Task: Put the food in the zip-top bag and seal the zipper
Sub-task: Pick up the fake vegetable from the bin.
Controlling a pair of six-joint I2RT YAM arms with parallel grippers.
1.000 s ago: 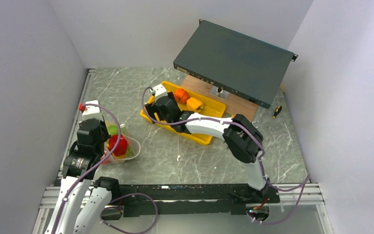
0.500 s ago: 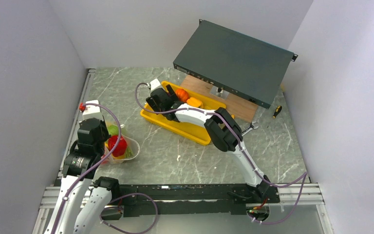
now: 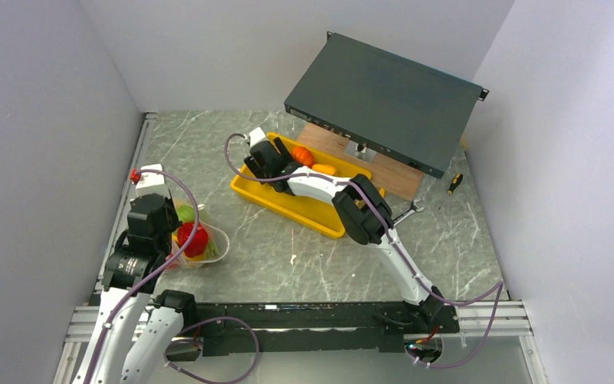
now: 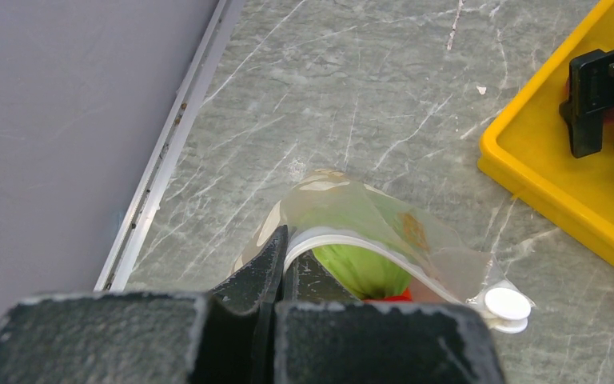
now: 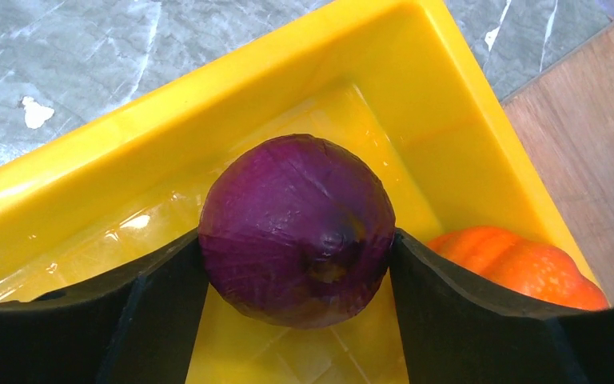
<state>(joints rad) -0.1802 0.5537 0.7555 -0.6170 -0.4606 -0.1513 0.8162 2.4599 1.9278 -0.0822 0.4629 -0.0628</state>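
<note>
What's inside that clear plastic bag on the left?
A green piece and a red piece show through the zip-top bag. The left gripper, pinching its rim, covers part of it, so some of what's inside may be hidden.

Overhead view from behind the arms, left wrist camera angled down past left pincer (image 4: 282, 244), right wrist camera close over right pincer (image 5: 296, 240), yellow tray (image 4: 552, 200) under right pincer shared by all.
</note>
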